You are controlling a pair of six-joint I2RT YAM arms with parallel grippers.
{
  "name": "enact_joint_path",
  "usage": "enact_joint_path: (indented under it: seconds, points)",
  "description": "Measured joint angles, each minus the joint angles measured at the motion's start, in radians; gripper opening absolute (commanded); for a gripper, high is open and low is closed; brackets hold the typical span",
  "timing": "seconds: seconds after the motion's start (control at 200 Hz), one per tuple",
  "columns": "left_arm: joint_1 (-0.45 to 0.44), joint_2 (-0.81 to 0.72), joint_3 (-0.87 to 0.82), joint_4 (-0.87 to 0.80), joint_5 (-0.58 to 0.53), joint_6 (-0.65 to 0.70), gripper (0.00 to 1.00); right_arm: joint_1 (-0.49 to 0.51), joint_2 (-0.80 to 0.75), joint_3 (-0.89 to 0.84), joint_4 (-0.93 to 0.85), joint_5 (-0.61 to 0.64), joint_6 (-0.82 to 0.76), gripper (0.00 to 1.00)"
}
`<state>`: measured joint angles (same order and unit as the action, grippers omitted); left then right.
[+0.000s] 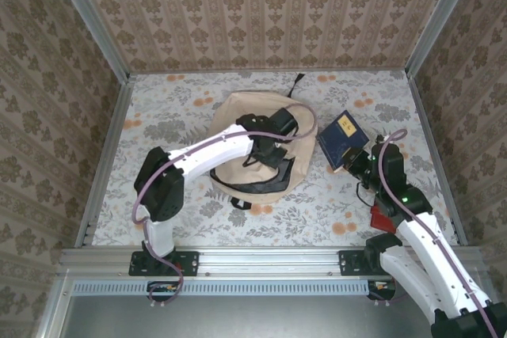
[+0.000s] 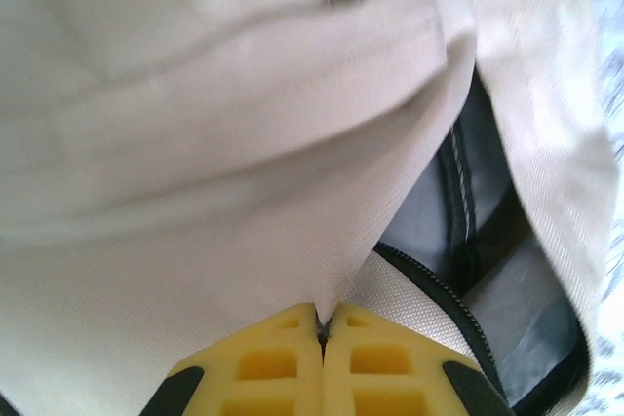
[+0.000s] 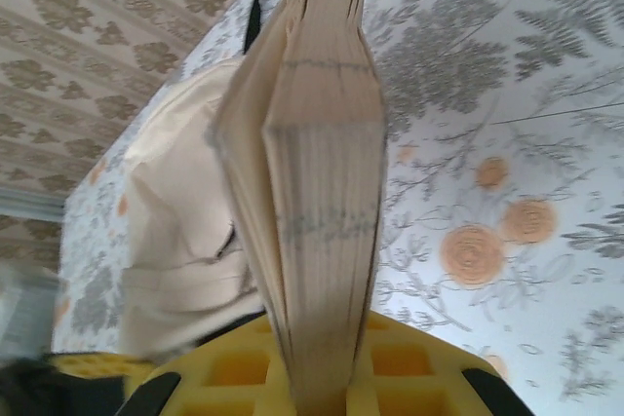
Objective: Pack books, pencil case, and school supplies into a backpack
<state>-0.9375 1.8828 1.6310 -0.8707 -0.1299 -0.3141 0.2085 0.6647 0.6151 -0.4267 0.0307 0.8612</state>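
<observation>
The beige backpack (image 1: 238, 120) lies in the middle of the table, its dark opening facing the near edge. My left gripper (image 1: 265, 156) hangs over it, shut on a fold of the backpack's fabric (image 2: 323, 323) next to the open zipper (image 2: 444, 289); the dark inside (image 2: 497, 260) shows to the right. A dark navy book (image 1: 342, 138) with a yellow label is tilted up to the right of the backpack, with my right gripper (image 1: 356, 162) shut on its near end. In the right wrist view, the book's page edges (image 3: 322, 192) rise from between the fingers (image 3: 327, 382), with the backpack (image 3: 175, 231) to their left.
A small red flat thing (image 1: 383, 215) lies under the right arm near the front edge. Patterned walls enclose the floral table (image 1: 158, 116) on three sides. A black strap (image 1: 297, 81) pokes out behind the backpack.
</observation>
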Motion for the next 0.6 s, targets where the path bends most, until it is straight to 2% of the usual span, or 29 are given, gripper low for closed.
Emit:
enact_joint_path:
  seconds: [0.16, 0.34, 0.44, 0.6]
  points:
    - [0.060, -0.008, 0.082, 0.102, 0.060, -0.022, 0.00, -0.032, -0.016, 0.042, -0.079, 0.027, -0.036, 0.11]
    - [0.103, 0.042, 0.232, 0.168, 0.103, -0.049, 0.00, -0.063, -0.055, 0.061, -0.136, -0.003, -0.073, 0.12]
    - [0.117, 0.082, 0.277, 0.190, 0.137, -0.059, 0.00, -0.073, -0.068, 0.076, -0.154, -0.078, -0.090, 0.11]
    - [0.128, 0.130, 0.305, 0.209, 0.188, -0.060, 0.00, -0.075, -0.077, 0.079, -0.137, -0.293, -0.099, 0.11]
